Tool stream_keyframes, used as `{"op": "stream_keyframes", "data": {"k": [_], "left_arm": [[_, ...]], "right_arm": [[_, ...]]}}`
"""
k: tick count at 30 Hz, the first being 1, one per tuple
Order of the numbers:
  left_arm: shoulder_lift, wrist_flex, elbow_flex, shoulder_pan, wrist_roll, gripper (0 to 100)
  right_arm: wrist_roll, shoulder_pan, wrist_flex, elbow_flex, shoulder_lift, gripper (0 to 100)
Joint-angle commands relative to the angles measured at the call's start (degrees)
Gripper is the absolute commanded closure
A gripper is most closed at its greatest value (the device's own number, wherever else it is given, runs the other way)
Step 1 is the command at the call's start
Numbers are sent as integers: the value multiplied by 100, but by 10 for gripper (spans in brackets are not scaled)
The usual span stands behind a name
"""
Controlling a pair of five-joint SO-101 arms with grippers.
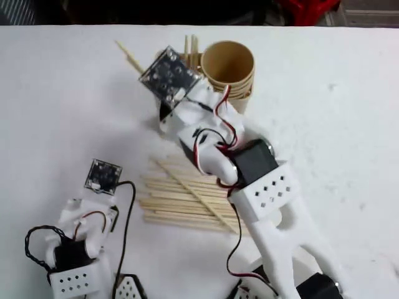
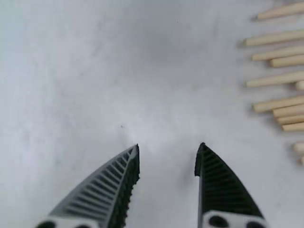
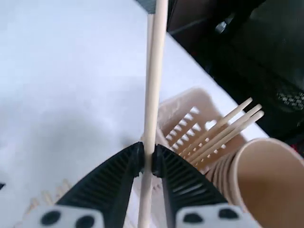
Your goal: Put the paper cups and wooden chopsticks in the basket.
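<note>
Our right gripper (image 3: 148, 156) is pinched tight on 2 wooden chopsticks (image 3: 156, 71), held partway along, w/ the sticks running on past the jaws. Just beyond the tips sits the basket (image 3: 185, 118) — slatted, pale pink — w/ a few chopsticks (image 3: 228, 126) leaning in it already and the stacked paper cups (image 3: 266, 175) right beside them. Whether the cups stand inside the basket or only against it, we can't tell.

Further out, our left gripper (image 2: 167, 151) is spread wide w/ nothing in it, low over bare table (image 2: 71, 71), near the ends of the loose pile (image 1: 181, 202) lying mid-table.

We judge the step in hand is delivery of 2 sticks, approx. at the drop point. Next move calls for getting the sticks' lower ends over the basket opening, clear of the rim and the leaning sticks — then letting go. The pile is left to fetch after that.
</note>
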Motion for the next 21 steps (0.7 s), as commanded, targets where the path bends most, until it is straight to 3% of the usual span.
{"op": "stream_keyframes", "data": {"k": [1, 9, 15, 21], "left_arm": [[-31, 44, -9, -66, -53, 801], [-31, 44, -9, -66, -53, 801], [-31, 44, -9, -66, -53, 801], [-31, 44, -9, -66, -53, 801]], "right_arm": [[-255, 110, -145, -835, 136, 984], [-862, 321, -1956, -1486, 919, 984], [-914, 312, -3407, -1530, 1455, 984], [-879, 321, -3741, -1758, 1903, 984]]}}
